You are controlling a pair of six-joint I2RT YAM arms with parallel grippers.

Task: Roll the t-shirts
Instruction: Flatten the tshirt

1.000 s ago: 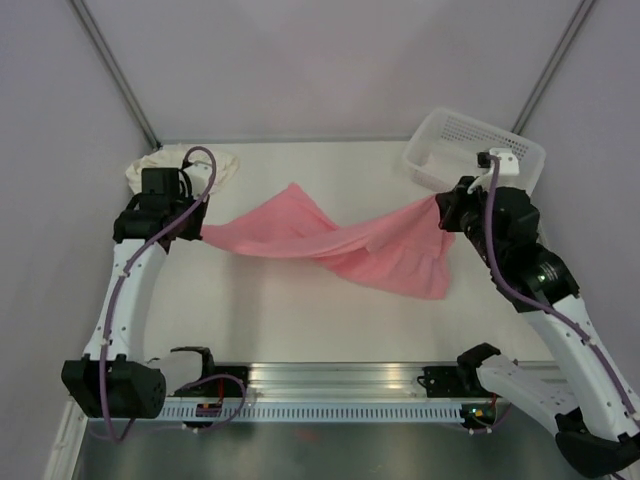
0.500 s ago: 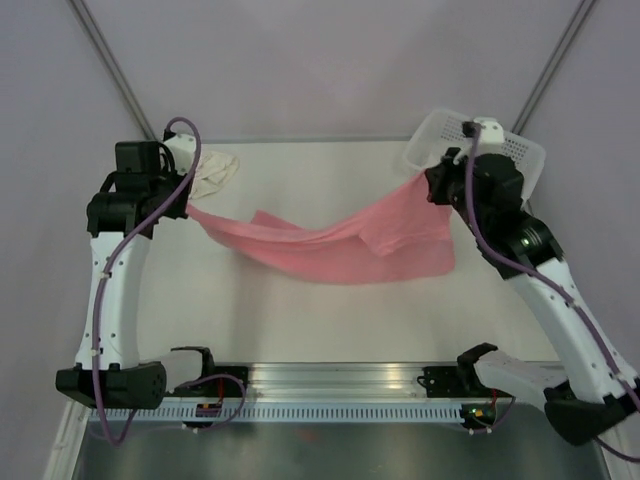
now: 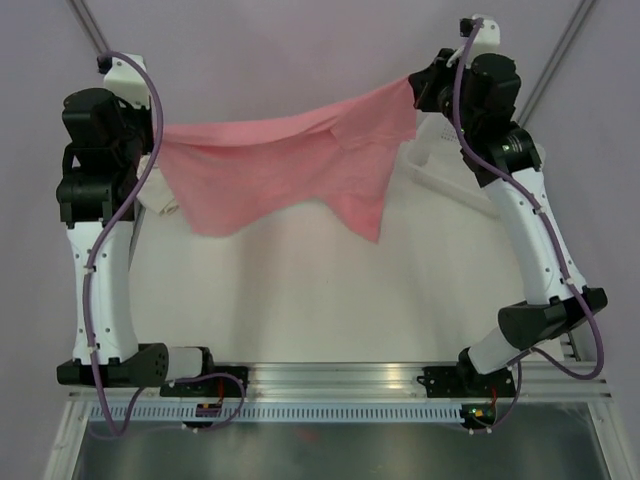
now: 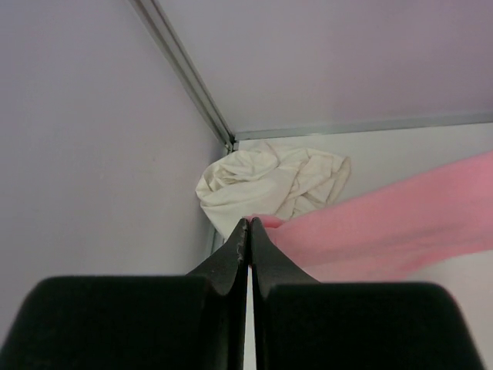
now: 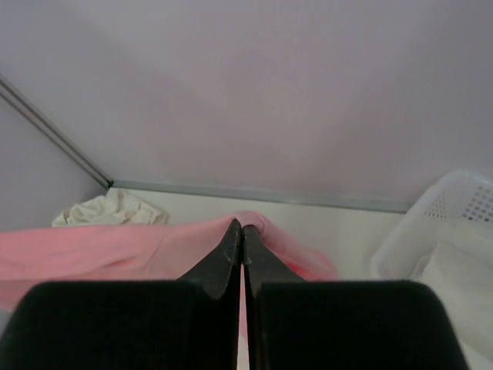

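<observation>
The salmon pink t-shirt (image 3: 285, 165) hangs stretched in the air between both raised arms, well above the table. My left gripper (image 4: 249, 223) is shut on its left corner, with pink cloth (image 4: 385, 223) trailing to the right. My right gripper (image 5: 243, 227) is shut on the opposite corner, the pink t-shirt (image 5: 92, 250) spreading left from its tips. A loose flap droops below the right half. The cream t-shirt (image 4: 269, 185) lies crumpled in the far left corner of the table, partly hidden behind the left arm in the top view.
A white perforated basket (image 3: 440, 170) stands at the far right of the table, mostly behind the right arm; its rim (image 5: 454, 208) shows in the right wrist view. Walls close in the back and both sides. The aluminium rail (image 3: 340, 380) runs along the near edge.
Both arms have risen and pulled apart, lifting the pink t-shirt off the table until it hangs taut between them. Both grips held throughout.
</observation>
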